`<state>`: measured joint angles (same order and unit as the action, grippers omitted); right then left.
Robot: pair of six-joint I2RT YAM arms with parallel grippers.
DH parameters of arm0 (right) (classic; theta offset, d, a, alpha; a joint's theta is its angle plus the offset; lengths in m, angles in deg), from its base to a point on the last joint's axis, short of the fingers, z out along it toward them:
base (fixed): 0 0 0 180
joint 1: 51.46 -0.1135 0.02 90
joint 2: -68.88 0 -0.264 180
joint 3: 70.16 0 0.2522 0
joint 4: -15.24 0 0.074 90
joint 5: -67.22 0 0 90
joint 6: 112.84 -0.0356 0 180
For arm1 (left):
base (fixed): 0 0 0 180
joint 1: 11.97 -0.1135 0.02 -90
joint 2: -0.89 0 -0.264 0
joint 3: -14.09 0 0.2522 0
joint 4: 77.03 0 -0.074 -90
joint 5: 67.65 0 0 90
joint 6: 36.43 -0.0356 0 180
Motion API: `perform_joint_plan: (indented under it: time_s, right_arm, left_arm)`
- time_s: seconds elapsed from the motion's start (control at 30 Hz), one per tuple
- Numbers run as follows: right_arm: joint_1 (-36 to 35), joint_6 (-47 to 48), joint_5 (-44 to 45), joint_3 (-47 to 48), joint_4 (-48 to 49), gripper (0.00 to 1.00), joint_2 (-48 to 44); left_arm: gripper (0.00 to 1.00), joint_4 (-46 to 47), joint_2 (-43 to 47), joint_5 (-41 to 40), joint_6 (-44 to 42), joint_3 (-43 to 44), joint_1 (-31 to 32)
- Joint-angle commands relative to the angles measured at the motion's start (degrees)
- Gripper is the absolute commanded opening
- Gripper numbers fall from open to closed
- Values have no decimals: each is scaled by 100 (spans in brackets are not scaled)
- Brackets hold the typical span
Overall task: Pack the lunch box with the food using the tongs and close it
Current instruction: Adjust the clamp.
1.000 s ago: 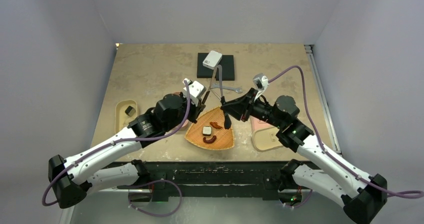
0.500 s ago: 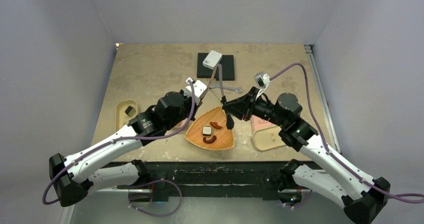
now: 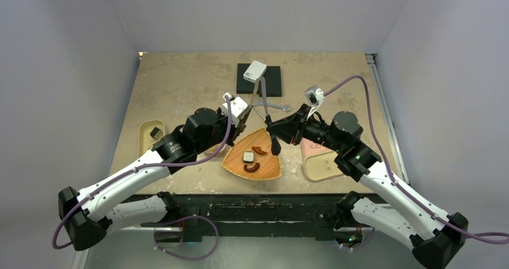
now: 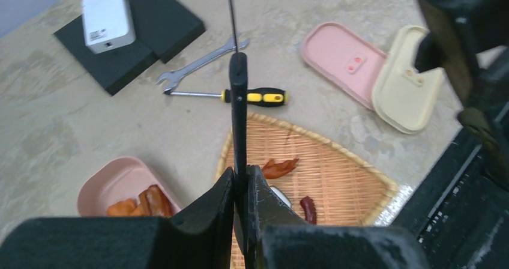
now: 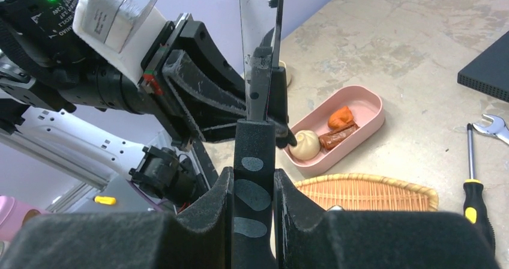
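- Black slim 2-armed tongs (image 5: 255, 119) are hanging over a woven triangular basket (image 3: 270, 164), right gripper (image 5: 254, 179) and left gripper (image 4: 240, 176) both clamping them.
- Basket is carrying 3 toy food pieces (image 3: 248, 157), pink oval lunch box (image 5: 372, 98) 3.

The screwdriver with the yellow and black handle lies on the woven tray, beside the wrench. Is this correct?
Not quite. The screwdriver lies on the bare table, just beyond the rim of the woven tray, not on it. It is beside the wrench, as you say. The left wrist view shows this.
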<state>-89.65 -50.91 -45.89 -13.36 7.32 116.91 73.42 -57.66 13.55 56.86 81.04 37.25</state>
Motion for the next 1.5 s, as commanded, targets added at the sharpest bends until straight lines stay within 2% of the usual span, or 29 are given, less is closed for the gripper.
perform_joint_plan:
  time_s: [0.0, 0.07, 0.1, 0.2, 0.3, 0.53, 0.73, 1.03, 1.3, 1.37, 1.47]
  right_arm:
    - [-2, -108, -158, 294, 471, 26, -23]
    - [1, -83, -23, 349, 679, 60, 20]
    - [-2, -84, 15, 351, 828, 70, 15]
    - [4, -36, 141, 323, 1166, 88, -70]
    - [18, 280, -68, 319, 1476, 93, -69]
    - [357, 218, -2117, 173, 2803, 90, 107]
    - [419, -584, -3306, 116, 4062, 77, 325]
    - [410, -1688, -3189, 223, 5007, 60, 942]
    - [403, -2490, -3241, 61, 5769, 52, 1372]
    - [405, -2610, -3227, 36, 5913, 48, 1393]
    - [401, -2629, -3123, 9, 5871, 36, 1380]
  left_arm:
    - [0, 333, 345, 915, -199, -231, -293]
    - [0, 457, 442, 1306, -133, -286, -293]
    - [0, 463, 462, 1456, -117, -266, -290]
    - [0, 454, 471, 1740, -47, -220, -294]
    - [0, 550, 537, 2291, 25, -236, -297]
    - [0, 780, 714, 3804, 286, -152, -293]
    - [0, 883, 624, 4850, 667, -27, -297]
    - [0, 799, 598, 4964, 595, -76, -294]
    - [0, 655, 438, 4870, 374, -27, -294]
    - [0, 595, 403, 4799, 311, -20, -294]
    - [0, 521, 400, 4499, 190, -37, -292]
